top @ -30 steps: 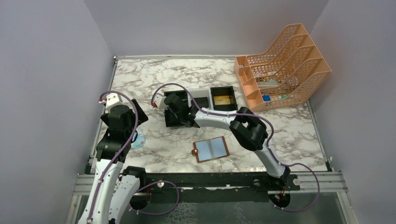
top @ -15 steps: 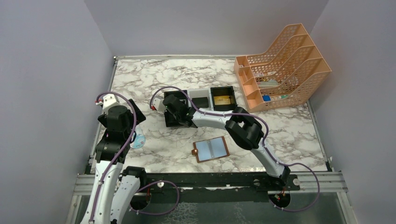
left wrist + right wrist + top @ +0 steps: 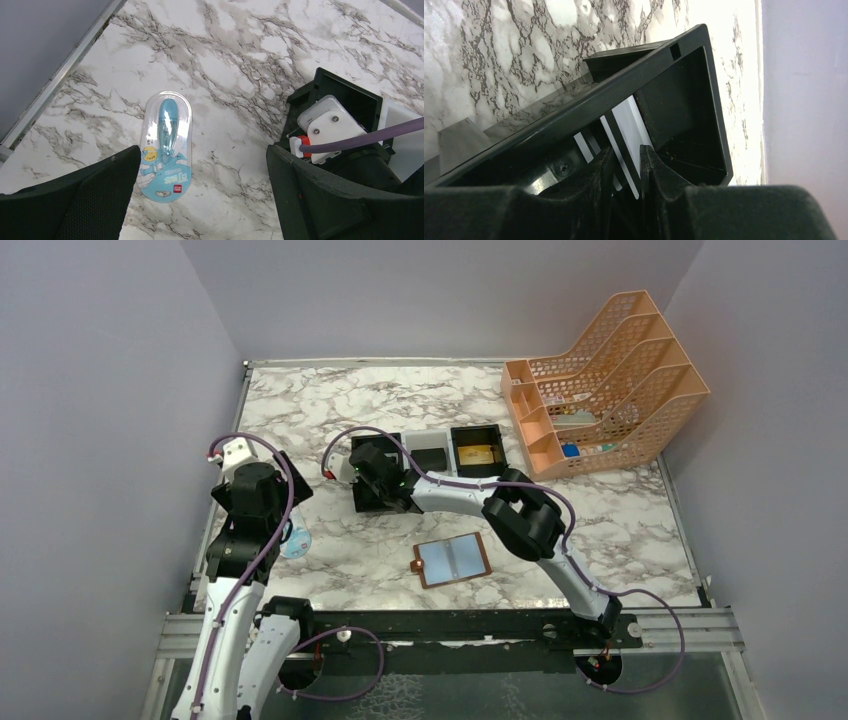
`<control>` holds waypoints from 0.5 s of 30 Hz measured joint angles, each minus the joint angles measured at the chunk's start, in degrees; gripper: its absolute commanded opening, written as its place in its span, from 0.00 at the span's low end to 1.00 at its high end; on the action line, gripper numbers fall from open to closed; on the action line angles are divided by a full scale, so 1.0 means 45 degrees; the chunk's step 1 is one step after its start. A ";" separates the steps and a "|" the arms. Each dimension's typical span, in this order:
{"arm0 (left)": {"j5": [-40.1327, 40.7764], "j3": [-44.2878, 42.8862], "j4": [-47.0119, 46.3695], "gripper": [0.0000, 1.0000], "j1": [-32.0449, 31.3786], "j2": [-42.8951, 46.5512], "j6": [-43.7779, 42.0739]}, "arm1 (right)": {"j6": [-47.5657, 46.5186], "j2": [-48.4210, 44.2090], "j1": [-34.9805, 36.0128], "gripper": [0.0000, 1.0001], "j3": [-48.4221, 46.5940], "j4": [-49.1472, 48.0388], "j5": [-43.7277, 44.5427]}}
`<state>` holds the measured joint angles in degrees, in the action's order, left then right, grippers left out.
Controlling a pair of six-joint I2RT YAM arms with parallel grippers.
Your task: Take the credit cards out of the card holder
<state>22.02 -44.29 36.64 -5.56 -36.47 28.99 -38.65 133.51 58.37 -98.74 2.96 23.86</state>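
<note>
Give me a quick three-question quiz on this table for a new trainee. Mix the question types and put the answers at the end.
1. True or false: the card holder lies open on the table, pale blue inside facing up.
2. Where is the gold-tan card? A) tucked in the card holder B) in the tray's black compartment nearest the orange rack C) on the bare marble.
3. Fill in: the left gripper hangs with its jaws ___ over the blue blister pack.
Key: 1 true; 2 B; 3 open.
</note>
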 measured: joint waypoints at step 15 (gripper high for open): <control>-0.0180 0.0000 0.0000 0.99 0.0141 -0.0457 -0.0010 | 0.0753 0.0000 -0.0321 0.38 -0.0214 0.0175 -0.0185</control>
<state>21.21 -44.29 36.64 -4.93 -38.52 28.95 -35.27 133.51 56.93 -99.70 3.75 23.03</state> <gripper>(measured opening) 0.991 0.350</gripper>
